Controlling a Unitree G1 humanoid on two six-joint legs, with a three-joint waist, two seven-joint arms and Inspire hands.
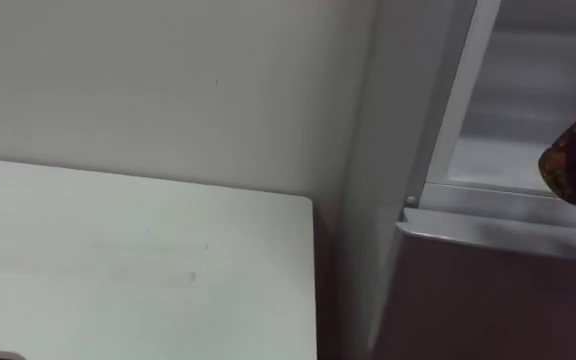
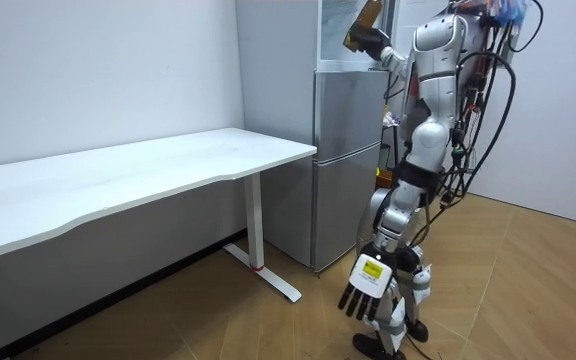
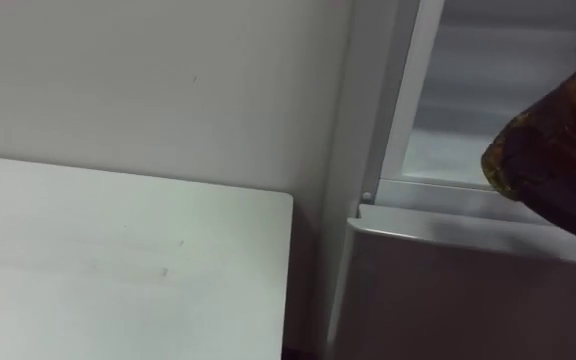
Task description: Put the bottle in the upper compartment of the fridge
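Half done, seemingly: your right hand (image 3: 573,205) clasped the bottle (image 3: 543,140) at three o'clock, before the open upper fridge (image 3: 488,90).

Standing here I count one bottle (image 2: 366,14), one fridge (image 2: 343,150) and one table (image 2: 118,175). The robot has two hands up for the count: a left hand (image 2: 366,290) and a right hand (image 2: 375,42).

The white surface (image 1: 118,260) stands just beside the fridge (image 2: 346,160), its corner near the fridge's side wall; the wooden floor (image 2: 218,325) carries both; inside the fridge's open upper compartment lies a pale shelf (image 1: 493,160).
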